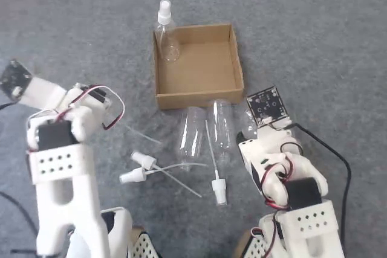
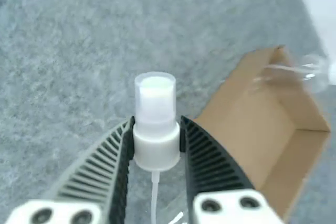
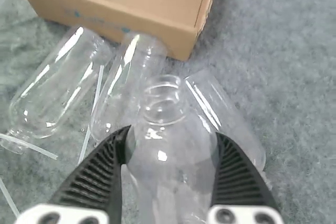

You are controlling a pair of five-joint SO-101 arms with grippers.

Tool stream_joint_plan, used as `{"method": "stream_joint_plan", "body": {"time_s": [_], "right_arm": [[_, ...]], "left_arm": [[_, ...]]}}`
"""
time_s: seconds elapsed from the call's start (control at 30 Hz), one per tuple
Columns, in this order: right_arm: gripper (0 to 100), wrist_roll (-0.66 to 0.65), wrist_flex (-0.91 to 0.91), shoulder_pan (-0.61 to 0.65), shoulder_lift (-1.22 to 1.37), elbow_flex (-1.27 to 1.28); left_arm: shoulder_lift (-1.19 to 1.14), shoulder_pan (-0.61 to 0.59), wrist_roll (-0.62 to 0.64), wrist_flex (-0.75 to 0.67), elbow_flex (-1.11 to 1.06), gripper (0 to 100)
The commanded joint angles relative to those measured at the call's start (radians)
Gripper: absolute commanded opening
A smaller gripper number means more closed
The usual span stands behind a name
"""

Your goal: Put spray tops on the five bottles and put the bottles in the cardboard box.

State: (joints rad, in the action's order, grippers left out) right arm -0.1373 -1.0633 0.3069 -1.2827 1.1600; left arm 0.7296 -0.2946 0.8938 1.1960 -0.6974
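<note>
My left gripper [image 2: 155, 132] is shut on a white spray top [image 2: 155, 111], whose thin dip tube hangs down between the fingers. It is held above the grey carpet, left of the cardboard box [image 1: 199, 67]. My right gripper [image 3: 168, 156] is shut on a clear open-necked bottle [image 3: 165, 129], just right of two clear bottles [image 1: 192, 137] [image 1: 221, 126] lying in front of the box. A fourth clear bottle [image 3: 226, 114] lies beside the held one. A capped bottle [image 1: 166, 34] leans at the box's back left corner.
Three loose spray tops [image 1: 142, 160] [image 1: 132, 176] [image 1: 219, 190] with long tubes lie on the carpet between the arms. The box [image 3: 121, 3] stands open at the top, close behind the lying bottles [image 3: 58, 90] [image 3: 128, 85].
</note>
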Motion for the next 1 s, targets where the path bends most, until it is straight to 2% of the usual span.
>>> {"method": "stream_joint_plan", "body": {"time_s": [0.0, 0.17, 0.57, 0.97], "right_arm": [[8.0, -0.011, 0.016, 0.053, -0.067, 0.008], [8.0, -0.011, 0.018, 0.101, -0.168, 0.058], [8.0, -0.020, 0.018, 0.173, -0.532, 0.210], [8.0, -0.021, 0.021, 0.197, -0.532, 0.222]], "left_arm": [[0.100, 0.064, 0.002, -0.026, 0.016, 1], [0.146, 0.132, 0.002, -0.029, 0.021, 1], [0.295, 0.226, 0.002, -0.195, 0.015, 1], [0.353, 0.344, 0.000, -0.325, 0.015, 1]]}}
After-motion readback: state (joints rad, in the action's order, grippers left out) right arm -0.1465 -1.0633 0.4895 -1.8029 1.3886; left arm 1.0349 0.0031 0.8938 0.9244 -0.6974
